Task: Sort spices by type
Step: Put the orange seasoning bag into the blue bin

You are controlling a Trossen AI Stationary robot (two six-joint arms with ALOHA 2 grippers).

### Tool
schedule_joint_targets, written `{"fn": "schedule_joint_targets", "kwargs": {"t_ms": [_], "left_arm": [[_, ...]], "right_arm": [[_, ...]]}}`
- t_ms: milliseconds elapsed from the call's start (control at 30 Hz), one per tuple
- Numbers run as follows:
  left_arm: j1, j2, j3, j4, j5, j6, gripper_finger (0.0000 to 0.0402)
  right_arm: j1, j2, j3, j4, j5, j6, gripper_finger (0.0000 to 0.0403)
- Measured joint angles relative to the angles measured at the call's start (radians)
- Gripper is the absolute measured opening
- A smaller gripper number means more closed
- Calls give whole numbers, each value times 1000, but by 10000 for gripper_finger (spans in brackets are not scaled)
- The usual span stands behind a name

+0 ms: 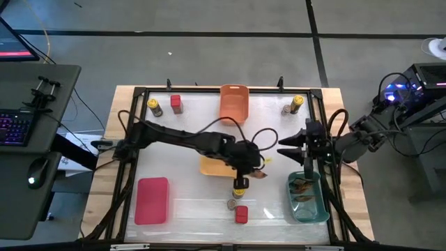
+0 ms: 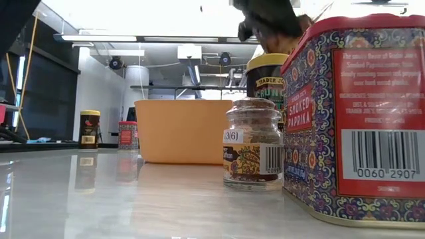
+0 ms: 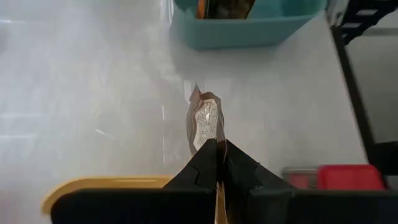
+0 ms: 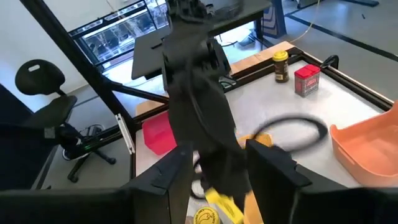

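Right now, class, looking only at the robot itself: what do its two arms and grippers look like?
Both arms are dark, nearly black, and built from jointed segments. The left arm carries loose black cables that loop above its wrist. The right arm is the same dark build. The left gripper has two black, wedge-shaped fingers. The right gripper has two broad, flat, dark fingers. A yellow tag is visible at the left arm's wrist.

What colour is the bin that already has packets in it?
Teal. The teal bin sits by the right gripper, clearest in the high view, with brownish packets inside.
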Motion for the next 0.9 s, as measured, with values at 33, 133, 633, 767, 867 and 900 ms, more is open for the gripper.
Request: {"fn": "schedule_joint_targets", "kwargs": {"t_ms": [33,133,633,767,867,900], "left_arm": [[0,11,0,7,0,0,0],[0,42,0,29,0,0,0],[15,60,0,38,-9,44,35],[14,60,0,38,-10,56,74],[16,60,0,40,-9,60,102],[18,58,0,39,-8,55,110]], "right_arm": [[0,0,0,0,1,0,142],[0,0,0,0,3,0,142],[-2,0,0,-13,8,-7,142],[-2,0,0,-23,9,-8,142],[-2,0,0,-23,11,-8,142],[-2,0,0,-23,12,-8,142]]}}
